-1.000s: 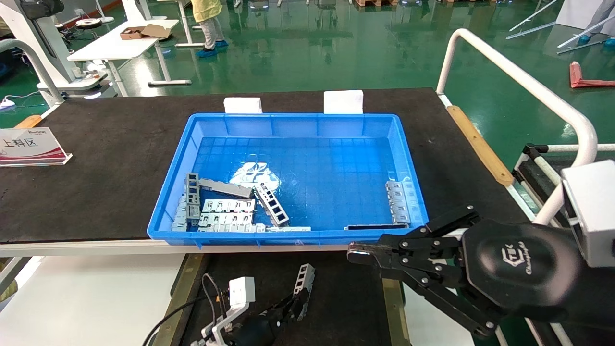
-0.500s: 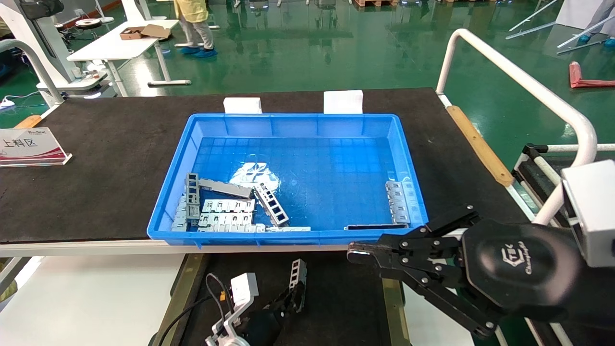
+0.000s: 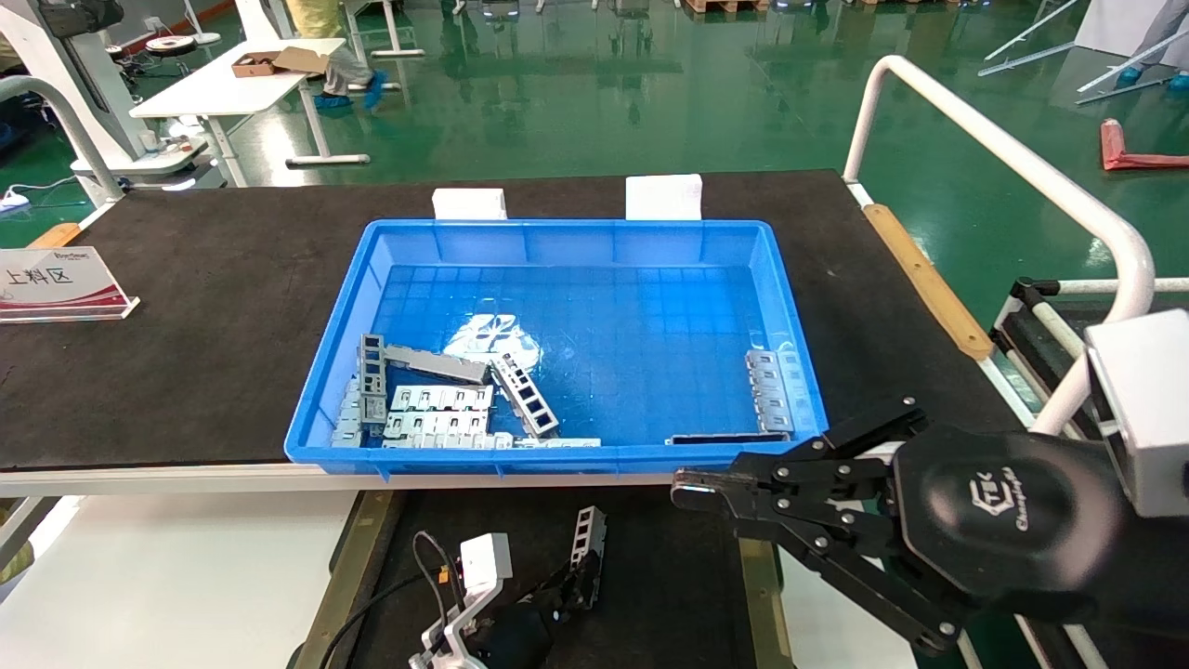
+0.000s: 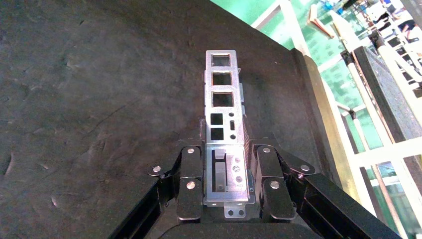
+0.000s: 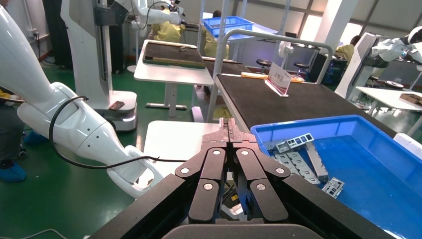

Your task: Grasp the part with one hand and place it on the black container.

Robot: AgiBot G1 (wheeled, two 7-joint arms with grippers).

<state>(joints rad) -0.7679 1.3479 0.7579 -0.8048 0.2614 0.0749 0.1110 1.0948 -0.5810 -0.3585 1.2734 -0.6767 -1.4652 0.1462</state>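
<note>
Gripping the part (image 4: 223, 144), left tool (image 4: 225, 186) over black container (image 3: 669, 567), right tool (image 5: 228, 130) closed, empty.

The bin (image 3: 567, 339) sits mid-worktop (image 3: 186, 307), against the near edge. Loose brackets (image 3: 437, 400) lie in its near-left corner, a few more (image 3: 771, 390) in its near-right corner. A sign (image 3: 58, 283) stands at the worktop's left edge. Below the near edge lies the tray (image 3: 669, 576); above it the left tool (image 3: 567, 590) clamps the part (image 3: 587, 539). The right tool (image 3: 692, 488) hangs past the bin's near-right corner.

Bare black container (image 4: 99, 99) (blue bin (image 3: 557, 455) beyond)
</note>
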